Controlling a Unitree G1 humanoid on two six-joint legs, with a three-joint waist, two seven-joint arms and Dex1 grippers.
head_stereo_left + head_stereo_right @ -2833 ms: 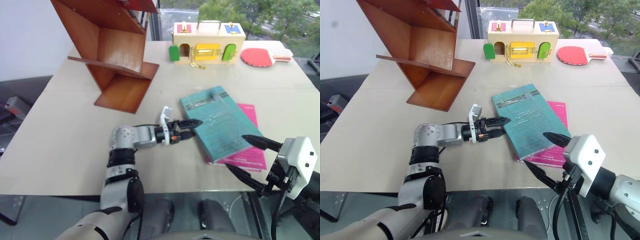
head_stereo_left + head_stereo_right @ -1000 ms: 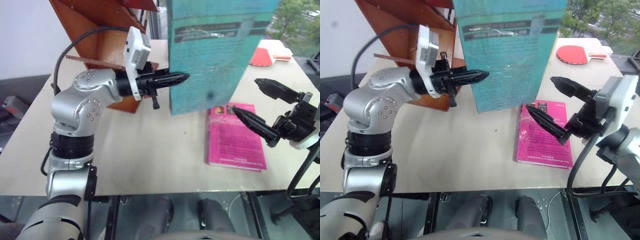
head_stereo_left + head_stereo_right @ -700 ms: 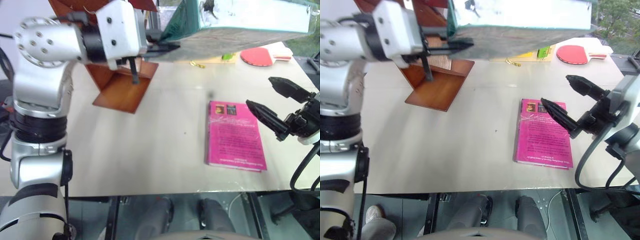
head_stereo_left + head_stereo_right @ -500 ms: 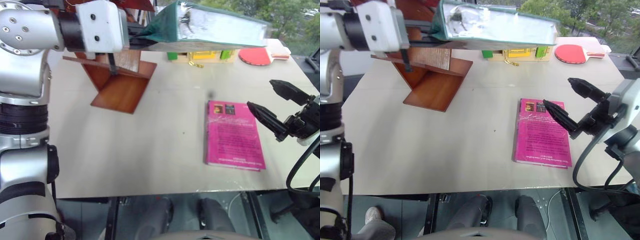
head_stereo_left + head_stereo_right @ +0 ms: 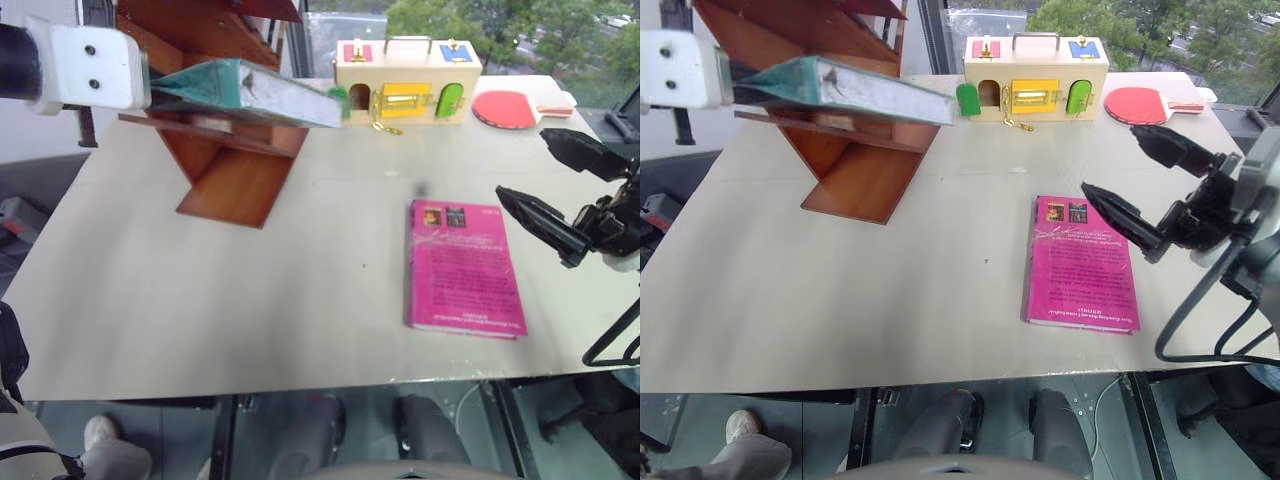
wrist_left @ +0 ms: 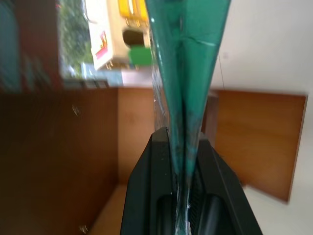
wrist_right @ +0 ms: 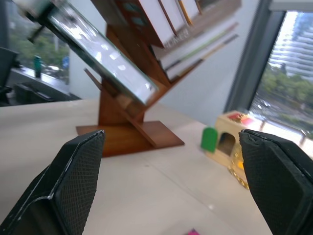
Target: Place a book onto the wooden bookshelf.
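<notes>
On the pale table (image 5: 250, 290), a pink book (image 5: 462, 267) lies near the front edge.

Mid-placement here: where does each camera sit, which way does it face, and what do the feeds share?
Left and right eye views: on the head, looking forward and down over the table; the left gripper holds the book in front of the wooden bookshelf, the right gripper hangs open beside the pink book.
Left wrist view: looks along its shut jaws and the book's edge toward the shelf.
Right wrist view: between open jaws, facing the shelf and toy box.
Shared: book, shelf and toy box.
</notes>
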